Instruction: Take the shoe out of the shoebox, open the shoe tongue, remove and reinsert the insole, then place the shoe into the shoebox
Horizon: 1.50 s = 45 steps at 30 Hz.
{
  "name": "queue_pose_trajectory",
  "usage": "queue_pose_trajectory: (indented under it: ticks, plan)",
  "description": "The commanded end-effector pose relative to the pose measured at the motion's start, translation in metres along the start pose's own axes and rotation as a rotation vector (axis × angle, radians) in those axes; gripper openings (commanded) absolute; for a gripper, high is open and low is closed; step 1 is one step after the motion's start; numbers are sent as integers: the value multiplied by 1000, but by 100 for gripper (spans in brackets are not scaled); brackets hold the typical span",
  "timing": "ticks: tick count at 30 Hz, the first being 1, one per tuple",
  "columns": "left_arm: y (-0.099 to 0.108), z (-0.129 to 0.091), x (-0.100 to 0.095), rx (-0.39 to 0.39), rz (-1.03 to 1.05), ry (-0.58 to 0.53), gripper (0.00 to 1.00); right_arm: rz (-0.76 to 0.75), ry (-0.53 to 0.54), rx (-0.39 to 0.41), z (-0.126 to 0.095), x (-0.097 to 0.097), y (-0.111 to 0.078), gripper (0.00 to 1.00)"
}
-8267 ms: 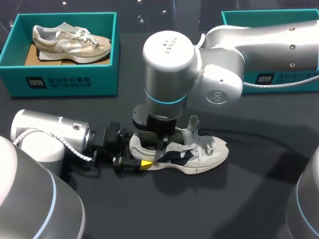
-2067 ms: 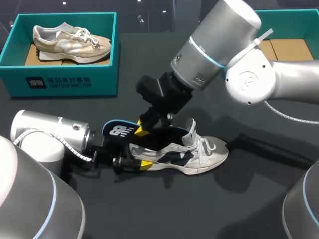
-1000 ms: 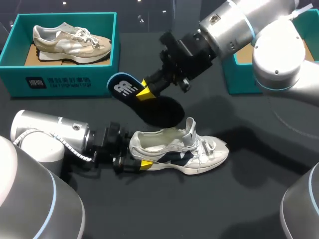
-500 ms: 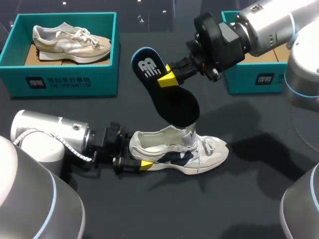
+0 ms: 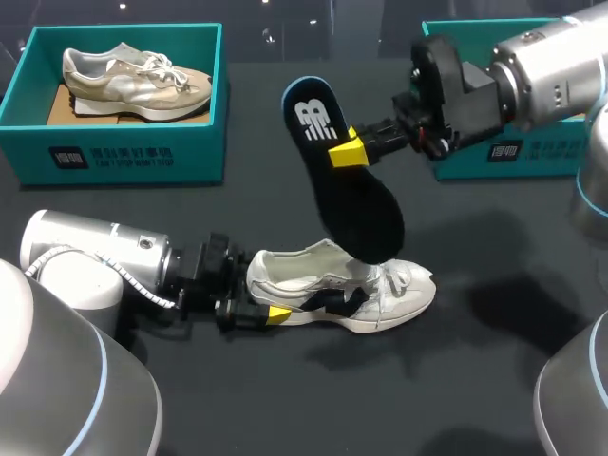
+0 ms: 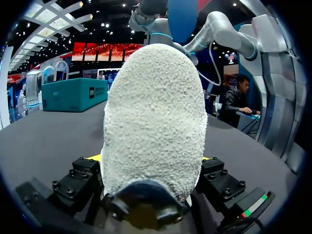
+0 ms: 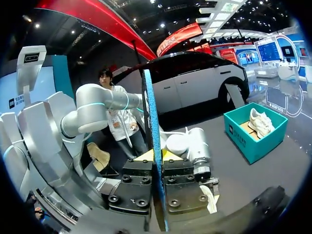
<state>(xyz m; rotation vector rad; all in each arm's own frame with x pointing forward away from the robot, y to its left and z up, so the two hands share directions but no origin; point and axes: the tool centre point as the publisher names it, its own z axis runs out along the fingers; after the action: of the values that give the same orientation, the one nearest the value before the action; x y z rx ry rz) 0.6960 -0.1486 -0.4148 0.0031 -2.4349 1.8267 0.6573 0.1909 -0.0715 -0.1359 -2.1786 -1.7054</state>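
Pinching the dark insole [image 5: 361, 214] near its heel, the right gripper [image 5: 346, 152] holds it over the white sneaker [image 5: 385, 296], whose heel the left gripper [image 5: 274, 308] clamps.

The insole [image 5: 351, 199] covers the tongue of the shoe [image 5: 399, 299] in the head view. The shoebox [image 5: 541, 161] at the far right corner of the counter [image 5: 456, 380] sits mostly behind the right arm [image 5: 551, 76]. The heel nearly hides the yellow tips of the left gripper [image 6: 152, 161].

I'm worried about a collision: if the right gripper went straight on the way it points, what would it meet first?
Probably my left arm: the right wrist view shows it straight ahead of the right gripper, past the held insole. The shoebox lies off to the side. Depth is unclear.
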Motion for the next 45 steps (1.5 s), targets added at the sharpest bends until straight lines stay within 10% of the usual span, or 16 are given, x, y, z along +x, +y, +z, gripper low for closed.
queue_pose_trajectory:
  ticks: [1, 38, 39, 40, 41, 45]
  plan:
    - [3, 1, 1, 0, -1, 0, 0, 78, -203, -123, -22, 46, -19, 0]
    - [2, -1, 2, -18, 12, -4, 0, 168, -239, -238, -22, 66, -42, 0]
    - [2, -1, 2, -26, 5, -1, 26, 168, -239, -238, -22, 66, -42, 0]
    - [2, -2, 3, -38, 3, -6, 87, 168, -239, -238, -22, 66, -42, 0]
    - [3, -4, 3, -46, -3, -10, 100, 168, -239, -238, -22, 66, -42, 0]
    - [4, -10, 6, -92, -8, -15, 100, 168, -239, -238, -22, 66, -42, 0]
